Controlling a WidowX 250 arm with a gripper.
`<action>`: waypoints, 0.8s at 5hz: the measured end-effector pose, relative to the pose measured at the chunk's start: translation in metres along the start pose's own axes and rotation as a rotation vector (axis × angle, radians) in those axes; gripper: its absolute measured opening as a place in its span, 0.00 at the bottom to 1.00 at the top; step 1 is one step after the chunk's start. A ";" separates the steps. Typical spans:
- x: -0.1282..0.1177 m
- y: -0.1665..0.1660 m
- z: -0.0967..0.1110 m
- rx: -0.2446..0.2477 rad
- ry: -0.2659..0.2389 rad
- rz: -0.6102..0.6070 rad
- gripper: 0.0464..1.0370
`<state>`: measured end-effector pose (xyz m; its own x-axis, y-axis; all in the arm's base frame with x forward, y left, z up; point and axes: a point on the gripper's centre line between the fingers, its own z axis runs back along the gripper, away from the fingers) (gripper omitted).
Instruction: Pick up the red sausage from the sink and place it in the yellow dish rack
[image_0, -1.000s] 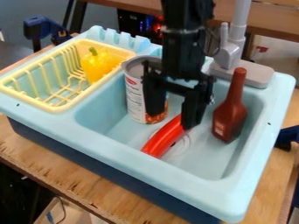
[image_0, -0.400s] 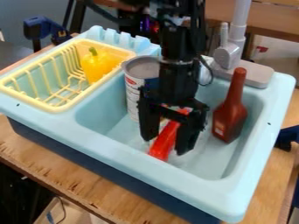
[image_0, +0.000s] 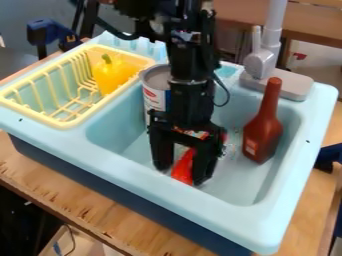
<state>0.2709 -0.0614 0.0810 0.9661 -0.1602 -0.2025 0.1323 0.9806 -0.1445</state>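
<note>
- Fingers of the gripper (image_0: 183, 172): we see them apart with a wide gap, pointing down, one left and one right, low in the sink's basin. We see no grip on anything (contact with the red piece: can't tell).
- Red curved piece (image_0: 184, 166): lies in the gap, so we'd log it as between the fingers, not off to a side. Right finger covers part of it.
- Its long axis: runs from near-left to far-right, roughly away from us. The finger gap spans left to right, so we read the fingers as straddling its width (slightly skewed, not square).
- Near end sits between the fingertips, leaning toward the near side; far part goes behind the gripper (partly hidden, full length unclear).
- Can (image_0: 154, 95): upright, just far-left of the fingers, partly behind the arm.
- Brown-red bottle (image_0: 263, 127): right of the fingers, apart from them, neck up, leaning on the basin's right side (we think).
- Light blue sink (image_0: 160, 192): around all of these, near rim in front of the fingers.
- Yellow rack (image_0: 63, 121): far left, yellow pepper (image_0: 111, 75) in its far-right part.
- Grey faucet (image_0: 262, 57): far right, behind the bottle.
</note>
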 end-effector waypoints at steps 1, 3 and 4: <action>0.001 0.005 -0.002 -0.007 -0.017 0.018 0.64; 0.002 0.002 0.001 0.002 -0.030 0.022 0.50; 0.001 -0.016 0.023 0.090 -0.049 0.004 0.50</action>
<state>0.2750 -0.0749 0.1054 0.9759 -0.1531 -0.1552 0.1462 0.9877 -0.0554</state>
